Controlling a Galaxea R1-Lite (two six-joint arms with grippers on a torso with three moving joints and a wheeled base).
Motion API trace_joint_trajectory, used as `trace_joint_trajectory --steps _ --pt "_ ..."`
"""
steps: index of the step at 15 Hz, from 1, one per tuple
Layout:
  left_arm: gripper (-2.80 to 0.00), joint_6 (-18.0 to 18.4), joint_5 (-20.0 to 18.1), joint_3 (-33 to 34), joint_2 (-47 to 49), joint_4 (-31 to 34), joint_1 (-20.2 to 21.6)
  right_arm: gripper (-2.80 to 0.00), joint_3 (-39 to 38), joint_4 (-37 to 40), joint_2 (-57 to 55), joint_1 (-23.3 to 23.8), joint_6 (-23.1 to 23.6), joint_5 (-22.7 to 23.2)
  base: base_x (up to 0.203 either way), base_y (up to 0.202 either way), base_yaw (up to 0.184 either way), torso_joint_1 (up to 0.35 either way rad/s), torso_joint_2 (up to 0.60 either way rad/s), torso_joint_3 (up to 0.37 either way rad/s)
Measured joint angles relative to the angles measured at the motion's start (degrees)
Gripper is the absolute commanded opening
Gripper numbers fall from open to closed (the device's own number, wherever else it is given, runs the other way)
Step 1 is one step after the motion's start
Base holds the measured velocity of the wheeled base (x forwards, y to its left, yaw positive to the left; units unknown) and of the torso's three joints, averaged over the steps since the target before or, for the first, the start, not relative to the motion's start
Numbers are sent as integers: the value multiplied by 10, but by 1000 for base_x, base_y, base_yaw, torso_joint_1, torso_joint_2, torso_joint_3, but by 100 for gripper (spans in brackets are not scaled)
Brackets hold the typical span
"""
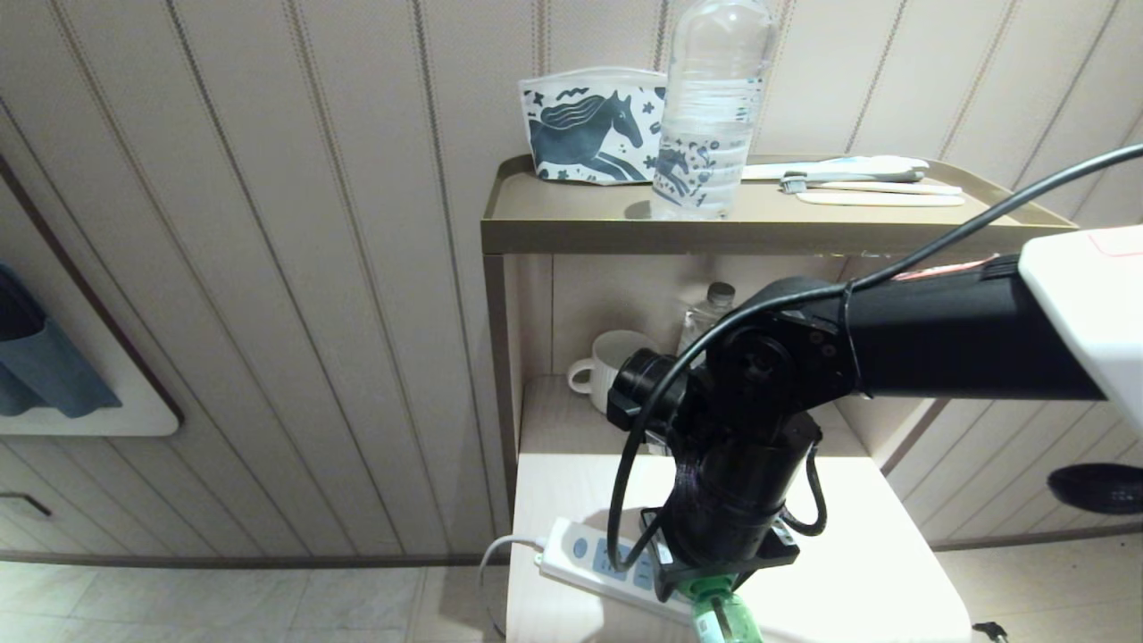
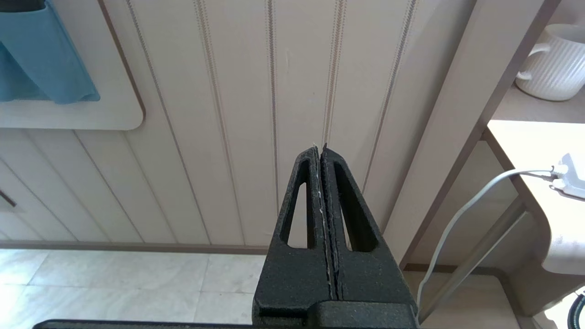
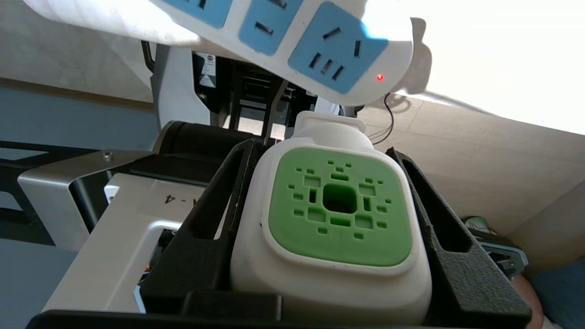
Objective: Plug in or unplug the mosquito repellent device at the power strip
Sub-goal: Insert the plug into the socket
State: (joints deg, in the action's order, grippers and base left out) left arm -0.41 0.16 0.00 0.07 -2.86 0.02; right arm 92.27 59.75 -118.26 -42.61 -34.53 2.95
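Mosquito repellent device gripped by right tool.

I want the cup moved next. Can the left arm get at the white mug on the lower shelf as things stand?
Probably not easily: the left tool, shut, hangs outside the shelf's side post, and the white mug sits behind that post, so it would have to go round.

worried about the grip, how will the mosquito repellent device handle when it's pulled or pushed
The mosquito repellent device looks like hard, smooth plastic, so probably stiff but a bit slippery between the right gripper jaws. Its green bottle sticks out beyond the power strip, so it may twist.
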Motion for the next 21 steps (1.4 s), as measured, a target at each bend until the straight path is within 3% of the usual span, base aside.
trace_joint_trajectory --steps 21 --pt "-280 0 0 0 0 0 0 -280 -9 -32 -21 3 -4 -7 0 0 0 0 0 0"
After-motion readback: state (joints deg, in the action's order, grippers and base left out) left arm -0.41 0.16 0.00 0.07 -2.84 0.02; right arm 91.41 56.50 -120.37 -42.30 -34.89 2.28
